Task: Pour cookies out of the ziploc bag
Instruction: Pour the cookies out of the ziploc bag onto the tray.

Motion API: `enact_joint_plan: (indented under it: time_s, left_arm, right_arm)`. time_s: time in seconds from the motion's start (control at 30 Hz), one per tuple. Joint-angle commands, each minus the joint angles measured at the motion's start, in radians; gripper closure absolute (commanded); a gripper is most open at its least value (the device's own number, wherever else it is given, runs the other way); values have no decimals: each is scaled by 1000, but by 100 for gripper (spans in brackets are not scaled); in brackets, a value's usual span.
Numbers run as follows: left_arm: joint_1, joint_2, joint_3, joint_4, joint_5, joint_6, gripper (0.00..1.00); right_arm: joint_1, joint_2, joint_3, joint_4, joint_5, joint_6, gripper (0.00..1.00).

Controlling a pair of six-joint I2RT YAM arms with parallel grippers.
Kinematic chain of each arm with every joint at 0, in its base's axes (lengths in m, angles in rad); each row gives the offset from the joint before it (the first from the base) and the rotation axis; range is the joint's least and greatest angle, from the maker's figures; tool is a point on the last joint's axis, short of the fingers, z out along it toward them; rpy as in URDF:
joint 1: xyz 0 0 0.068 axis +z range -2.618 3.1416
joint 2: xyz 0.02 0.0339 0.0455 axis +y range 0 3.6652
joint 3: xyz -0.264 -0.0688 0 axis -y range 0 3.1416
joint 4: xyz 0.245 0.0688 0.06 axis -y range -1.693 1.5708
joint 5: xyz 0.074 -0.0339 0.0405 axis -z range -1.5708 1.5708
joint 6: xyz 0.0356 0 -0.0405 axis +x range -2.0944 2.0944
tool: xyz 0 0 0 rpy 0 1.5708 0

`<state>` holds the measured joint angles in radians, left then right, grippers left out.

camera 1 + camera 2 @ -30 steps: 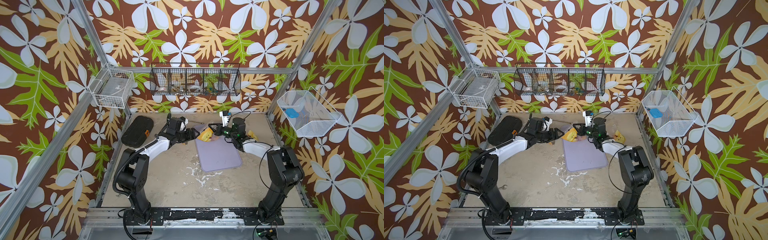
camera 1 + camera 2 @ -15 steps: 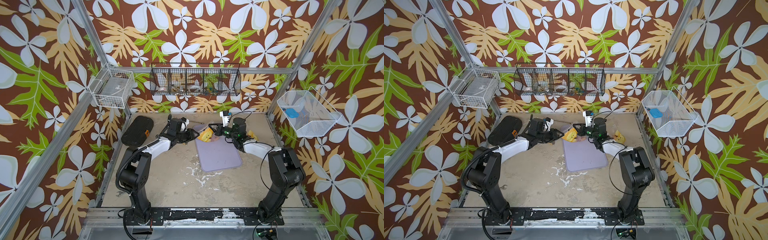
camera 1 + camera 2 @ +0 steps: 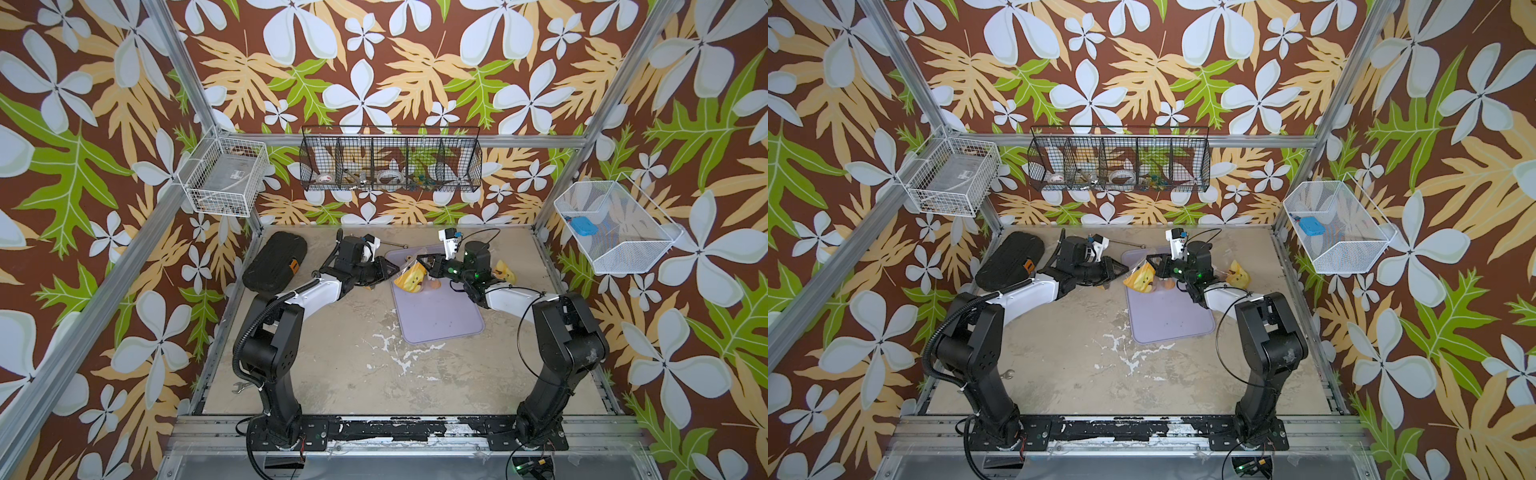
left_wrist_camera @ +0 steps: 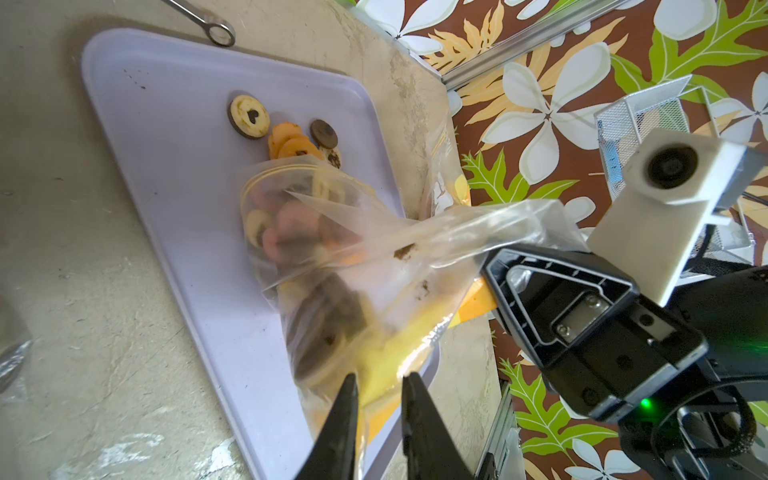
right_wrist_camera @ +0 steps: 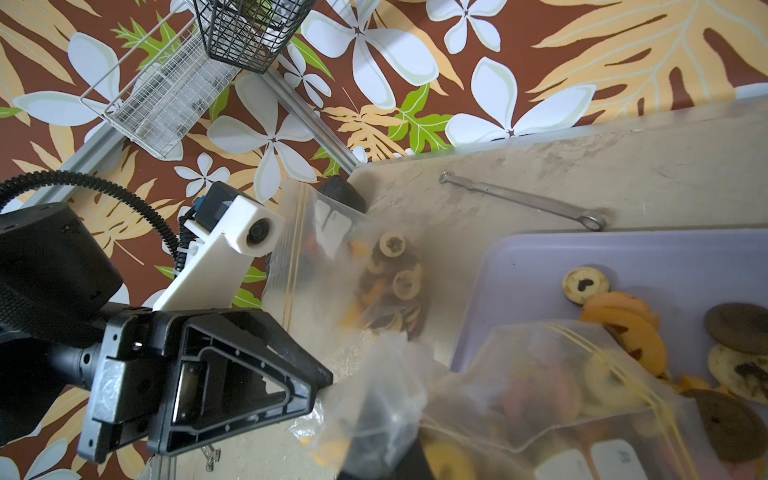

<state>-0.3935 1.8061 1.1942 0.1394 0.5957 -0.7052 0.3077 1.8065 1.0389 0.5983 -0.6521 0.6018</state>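
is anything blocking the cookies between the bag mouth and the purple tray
Nothing visible does. The ziploc bag opens straight onto the tray, and a few cookies already lie on it just past the mouth. The rest are bunched inside behind the opening, with only the bag's own plastic around them.

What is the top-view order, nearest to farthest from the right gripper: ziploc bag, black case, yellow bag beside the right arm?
1. ziploc bag, clamped in the right gripper.
2. yellow bag, on the arm's right.
3. black case, far left.
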Motion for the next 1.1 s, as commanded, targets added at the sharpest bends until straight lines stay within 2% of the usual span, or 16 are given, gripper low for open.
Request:
enact_joint_plan:
  time_s: [0.0,0.1,0.17,0.27,0.5,0.83,1.07]
  left_arm:
    - [-1,-16,-3,32,11,-1,73]
    - [5,-45,-28,12,-40,13,55]
    - [10,-62,-64,21,-70,3,30]
    - [13,-83,-125,55,-93,-19,7]
    - [-4,-45,-156,167,-14,-88,0]
    - [-90,31,-2,261,36,-234,0]
    - [-90,-4,58,230,56,-245,0]
  right_arm:
    - [-2,-24,19,49,-8,8,98]
    - [-7,-34,24,46,-3,12,98]
    - [-14,-25,21,53,-9,22,98]
    - [-27,-4,9,78,-29,40,98]
    - [-35,-10,-11,106,-40,62,98]
    - [-39,-15,-20,93,-35,56,98]
    - [-43,5,-1,76,-36,51,98]
